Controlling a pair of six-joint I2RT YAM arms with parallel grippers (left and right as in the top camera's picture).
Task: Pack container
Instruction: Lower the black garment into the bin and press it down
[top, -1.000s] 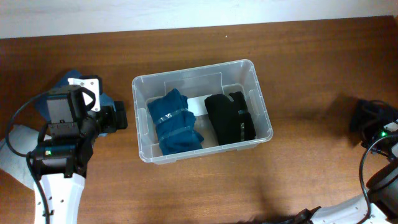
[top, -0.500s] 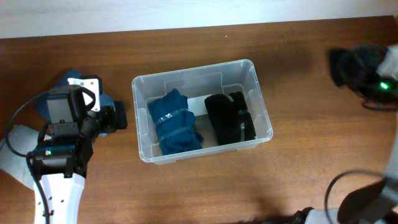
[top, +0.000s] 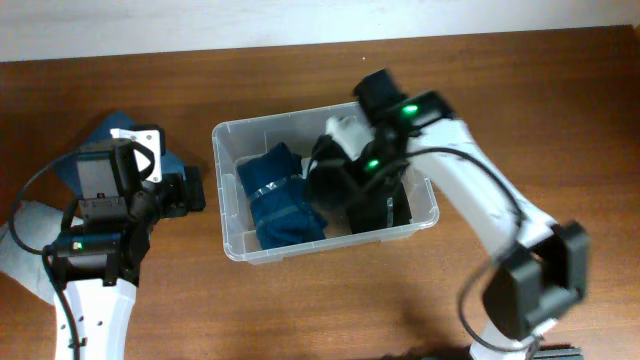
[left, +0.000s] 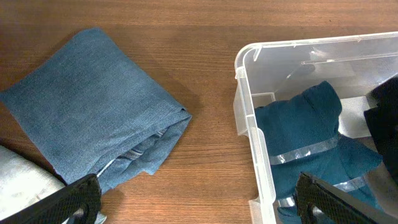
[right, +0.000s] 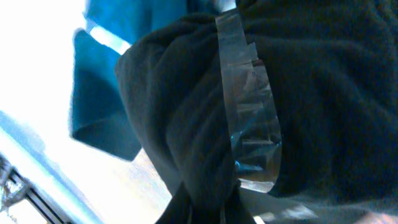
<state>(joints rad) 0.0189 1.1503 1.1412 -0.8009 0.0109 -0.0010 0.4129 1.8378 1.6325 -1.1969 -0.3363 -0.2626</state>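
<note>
Hovering inside the container (top: 222, 200) at frame centre, the right gripper (top: 338, 172) is being held over the black bundle (top: 392, 210), seemingly to seat it, jaw state untellable, while the left gripper (top: 192, 190) is being held parted at left.

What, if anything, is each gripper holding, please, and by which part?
The left gripper is open and empty. The right gripper is at the black bundle; a hold cannot be told.
</note>
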